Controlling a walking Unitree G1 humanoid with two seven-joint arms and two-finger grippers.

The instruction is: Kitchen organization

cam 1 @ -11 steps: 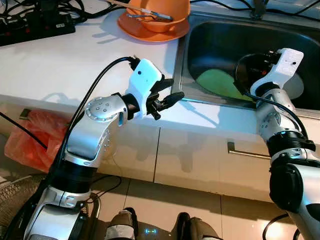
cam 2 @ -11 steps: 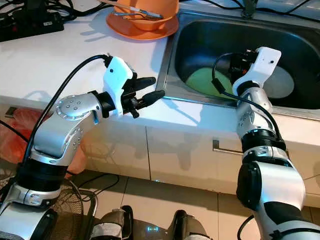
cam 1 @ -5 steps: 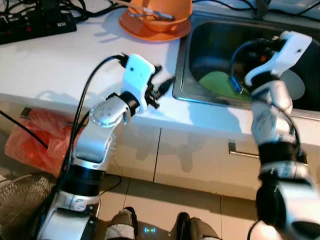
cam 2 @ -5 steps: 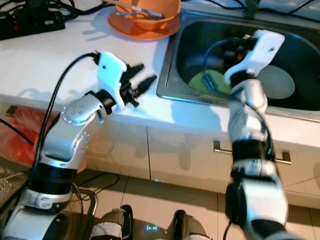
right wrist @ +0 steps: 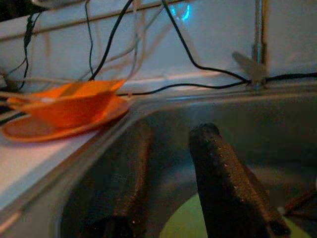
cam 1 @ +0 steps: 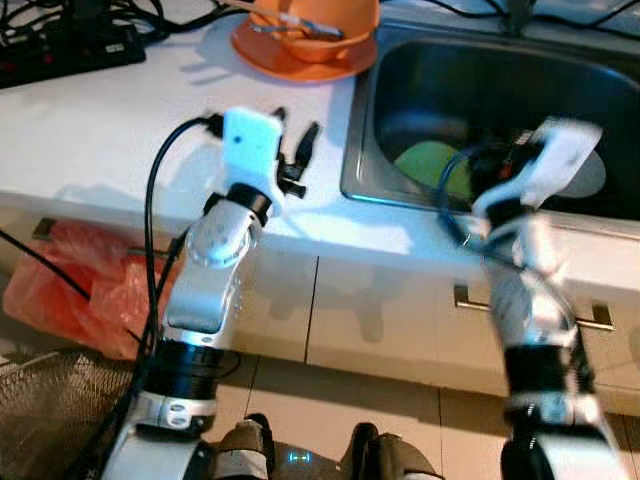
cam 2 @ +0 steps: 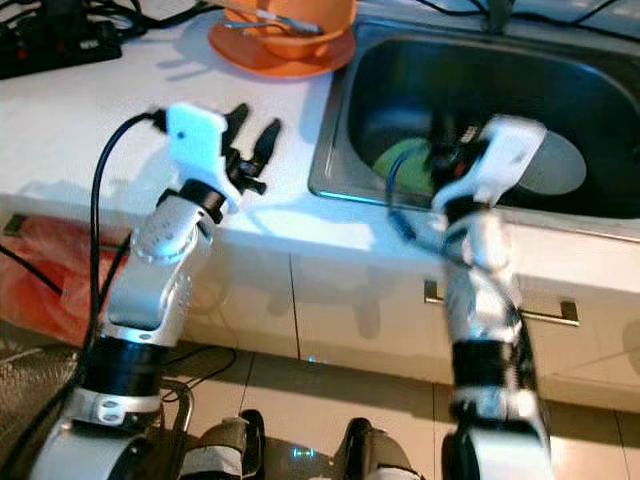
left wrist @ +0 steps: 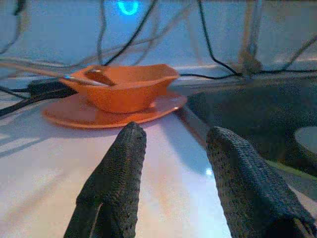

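Observation:
An orange bowl (cam 1: 312, 22) with a metal utensil in it sits on an orange plate (cam 1: 290, 62) at the back of the white counter (cam 1: 100, 130), beside the steel sink (cam 1: 385, 90). My left gripper (cam 1: 297, 130) hovers open over the counter near the sink's left rim. It points at the bowl (left wrist: 124, 89), and nothing is between its fingers (left wrist: 119, 173). My right gripper (right wrist: 173, 131), blurred in the eye views, is open and empty over the sink. Below it lies a green plate (cam 1: 425, 160).
A pale round dish (cam 1: 598, 180) lies in the sink at the right. A black power strip (cam 1: 60, 50) and cables are at the counter's back left. Below the counter are a red bag (cam 1: 70, 280), a cabinet handle (cam 1: 470, 296) and a wire mesh thing (cam 1: 40, 410).
My left gripper has swung from pointing right toward the sink to pointing away toward the orange bowl, shifting left. My right arm has risen a little and is blurred in motion.

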